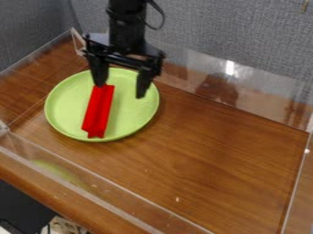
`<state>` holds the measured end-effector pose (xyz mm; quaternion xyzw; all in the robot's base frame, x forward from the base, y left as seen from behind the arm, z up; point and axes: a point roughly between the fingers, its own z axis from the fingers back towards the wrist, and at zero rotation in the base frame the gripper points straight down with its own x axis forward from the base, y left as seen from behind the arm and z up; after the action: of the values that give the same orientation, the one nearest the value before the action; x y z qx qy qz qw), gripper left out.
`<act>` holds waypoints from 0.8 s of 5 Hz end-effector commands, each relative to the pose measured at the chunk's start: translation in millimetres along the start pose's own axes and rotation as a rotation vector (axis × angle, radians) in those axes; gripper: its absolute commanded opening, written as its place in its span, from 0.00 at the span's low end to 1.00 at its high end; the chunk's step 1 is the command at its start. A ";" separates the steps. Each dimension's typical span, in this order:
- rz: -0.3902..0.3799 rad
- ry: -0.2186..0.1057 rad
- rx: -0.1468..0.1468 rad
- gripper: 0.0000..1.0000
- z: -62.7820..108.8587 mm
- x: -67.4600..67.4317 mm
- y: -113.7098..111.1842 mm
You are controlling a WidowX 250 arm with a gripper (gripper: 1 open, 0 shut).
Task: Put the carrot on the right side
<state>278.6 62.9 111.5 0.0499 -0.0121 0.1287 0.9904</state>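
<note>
The carrot (98, 109) is a bright red ridged stick lying lengthwise on the round lime-green plate (134, 114) at the left of the wooden table. My black gripper (121, 79) points straight down over the plate's far part, just above the carrot's upper end. Its two fingers stand wide apart, one at the carrot's top end, the other over the plate's right rim. Nothing is between them.
Clear acrylic walls (232, 73) enclose the wooden tabletop (221, 155) on all sides. The right half of the table is bare wood. A grey fabric panel stands behind the enclosure.
</note>
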 end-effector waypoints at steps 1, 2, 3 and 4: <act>0.054 -0.050 0.002 1.00 15.3 18.1 9.9; 0.090 -0.053 0.002 1.00 14.9 26.4 14.1; 0.148 -0.037 0.024 1.00 1.5 21.1 18.6; 0.099 -0.038 0.036 1.00 -15.0 14.1 18.5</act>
<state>285.9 80.4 90.7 0.0676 -0.0169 0.1684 0.9833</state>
